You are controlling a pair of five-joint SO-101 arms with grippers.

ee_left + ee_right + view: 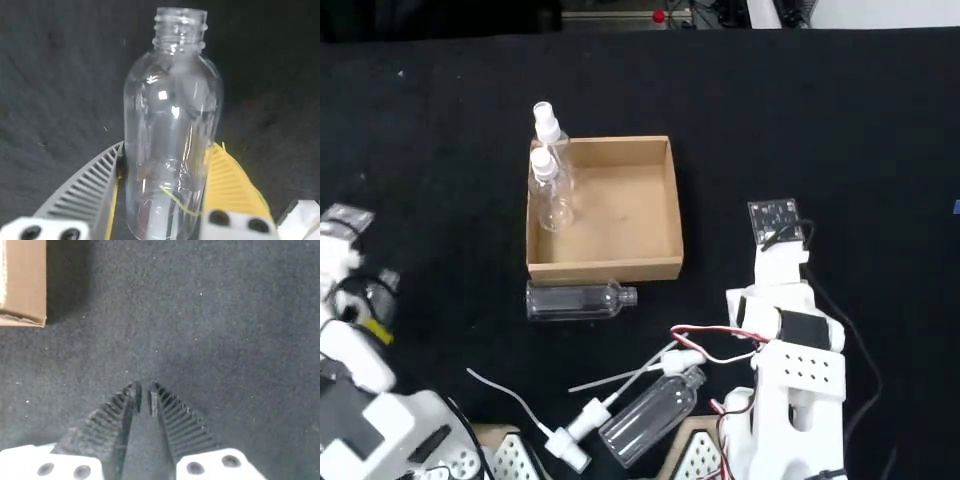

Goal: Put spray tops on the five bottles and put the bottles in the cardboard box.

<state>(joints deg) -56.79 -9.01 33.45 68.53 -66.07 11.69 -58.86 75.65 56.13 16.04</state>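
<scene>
- A black cloth-covered table [840, 120] spans the whole high view.
- A square, open brown cardboard box [605, 268] sits just left of centre; its corner shows at the upper left of the right wrist view [22, 285].
- The white left arm [360, 410] is in the lower left corner, and the white right arm [790, 350] is at lower right.
- The left gripper [167, 147] pinches a clear, uncapped plastic bottle [172, 120] by its lower body. It has one grey finger and one yellow finger, and the bottle's neck points away from them toward the top of the frame.
- The right gripper [142, 395] hangs over bare cloth, right of the box, its black fingers pressed almost together on nothing.
- Two clear bottles with white spray tops [550, 190] stand at the box's left wall.
- A topless clear bottle on its side [575, 300] is just below the box.
- Another clear lying bottle [650, 412] is at lower centre.
- Loose white spray tops with thin tubes [568, 440] lie beside that bottle.
</scene>
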